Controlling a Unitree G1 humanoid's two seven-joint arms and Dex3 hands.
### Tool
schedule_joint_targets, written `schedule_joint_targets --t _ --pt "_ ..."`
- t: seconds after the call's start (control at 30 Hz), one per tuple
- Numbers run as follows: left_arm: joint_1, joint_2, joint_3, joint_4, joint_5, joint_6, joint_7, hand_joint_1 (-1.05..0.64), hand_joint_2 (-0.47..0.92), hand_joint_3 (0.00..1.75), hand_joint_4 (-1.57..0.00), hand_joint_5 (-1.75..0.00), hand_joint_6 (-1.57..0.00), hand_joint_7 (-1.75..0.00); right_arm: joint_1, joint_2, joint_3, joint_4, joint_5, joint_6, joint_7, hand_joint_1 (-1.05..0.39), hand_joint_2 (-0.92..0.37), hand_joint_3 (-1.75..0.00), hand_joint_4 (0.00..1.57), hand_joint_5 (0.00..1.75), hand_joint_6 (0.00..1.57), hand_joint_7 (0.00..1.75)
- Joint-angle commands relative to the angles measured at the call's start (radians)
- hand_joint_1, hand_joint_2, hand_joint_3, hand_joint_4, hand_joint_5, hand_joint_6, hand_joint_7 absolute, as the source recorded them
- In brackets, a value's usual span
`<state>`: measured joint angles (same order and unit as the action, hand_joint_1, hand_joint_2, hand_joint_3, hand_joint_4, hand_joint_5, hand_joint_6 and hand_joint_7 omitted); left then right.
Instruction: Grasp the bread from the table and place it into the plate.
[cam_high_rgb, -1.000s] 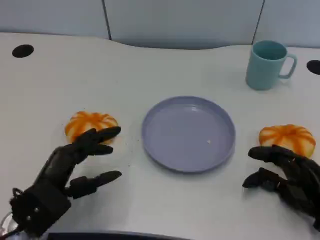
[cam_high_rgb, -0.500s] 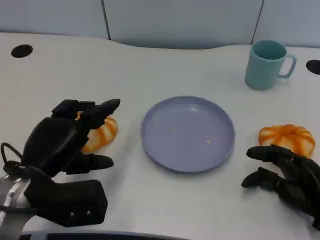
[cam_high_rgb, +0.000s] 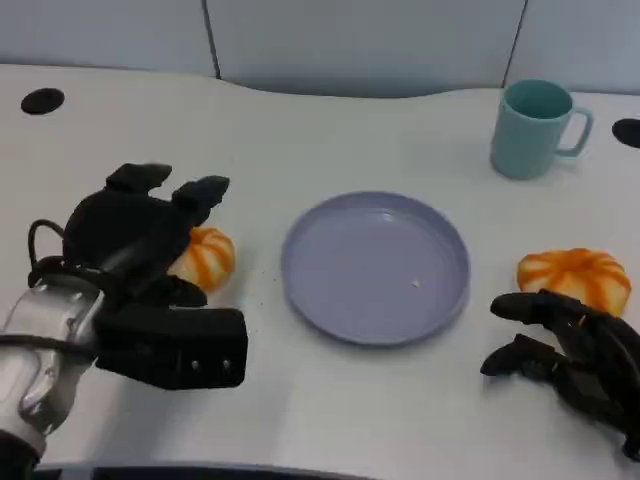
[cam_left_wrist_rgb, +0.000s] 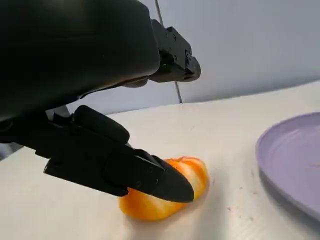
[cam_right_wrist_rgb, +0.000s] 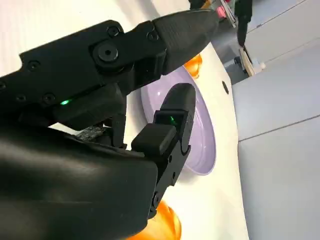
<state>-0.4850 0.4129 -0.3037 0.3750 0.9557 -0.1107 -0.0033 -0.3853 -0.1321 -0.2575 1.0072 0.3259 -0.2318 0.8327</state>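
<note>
An orange, white-striped bread bun (cam_high_rgb: 204, 258) lies on the white table left of the purple plate (cam_high_rgb: 376, 265). My left hand (cam_high_rgb: 140, 235) hovers over the bun with fingers spread, covering its left part; in the left wrist view the bun (cam_left_wrist_rgb: 165, 197) sits under a finger (cam_left_wrist_rgb: 120, 167), with nothing gripped. A second orange bun (cam_high_rgb: 575, 275) lies right of the plate. My right hand (cam_high_rgb: 565, 350) rests just in front of it, fingers apart and holding nothing. The right wrist view shows that hand's fingers (cam_right_wrist_rgb: 150, 55) with the plate (cam_right_wrist_rgb: 197, 135) beyond them.
A teal mug (cam_high_rgb: 535, 130) stands at the back right. Two dark round holes (cam_high_rgb: 42, 101) mark the table's far corners. The plate holds nothing, and bare table lies between it and the front edge.
My left arm has swung forward and up over the left bun, its forearm now filling the lower left. The right hand has barely moved.
</note>
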Motion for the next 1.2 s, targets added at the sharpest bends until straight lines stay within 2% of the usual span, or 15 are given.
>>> schedule_joint_targets --t 0.03,0.2,0.37,0.73,0.93,1.2 --pt "-0.077 0.016 -0.049 0.087 0.014 0.044 -0.023 -0.74 0.87 0.00 0.00 -0.21 -0.15 0.00 0.028 -0.002 -0.001 0.016 0.001 0.022 0.005 -0.38 -0.92 -0.06 0.62 1.10 0.78 0.59" --pt "-0.176 -0.003 -0.106 0.223 0.006 0.097 -0.096 -0.70 0.82 0.00 0.00 -0.08 -0.12 -0.02 0.032 0.001 0.001 0.007 -0.002 0.024 0.000 -0.39 -0.92 -0.06 0.63 1.11 0.79 0.59" --pt "-0.281 -0.038 -0.153 0.411 -0.015 0.099 -0.101 -0.69 0.79 0.00 0.00 -0.04 -0.12 -0.01 0.030 0.002 0.000 0.015 -0.003 0.015 0.001 -0.40 -0.92 -0.06 0.63 1.11 0.79 0.59" --pt "-0.441 -0.115 -0.237 0.768 -0.051 0.057 0.008 -0.77 0.78 0.00 0.00 0.00 -0.13 -0.01 0.045 0.001 0.002 -0.005 -0.001 0.011 0.010 -0.38 -0.92 -0.09 0.61 1.12 0.77 0.60" --pt "-0.485 -0.153 -0.272 0.882 -0.071 0.046 0.042 -0.76 0.75 0.00 -0.02 -0.01 -0.14 -0.01 0.047 0.002 -0.001 -0.007 0.004 0.016 0.016 -0.39 -0.92 -0.08 0.61 1.11 0.77 0.60" --pt "-0.504 -0.186 -0.306 0.945 -0.076 0.055 0.041 -0.75 0.75 0.01 -0.02 -0.02 -0.14 -0.01 0.053 0.003 0.002 -0.015 0.008 0.019 0.014 -0.39 -0.92 -0.08 0.62 1.12 0.77 0.61"
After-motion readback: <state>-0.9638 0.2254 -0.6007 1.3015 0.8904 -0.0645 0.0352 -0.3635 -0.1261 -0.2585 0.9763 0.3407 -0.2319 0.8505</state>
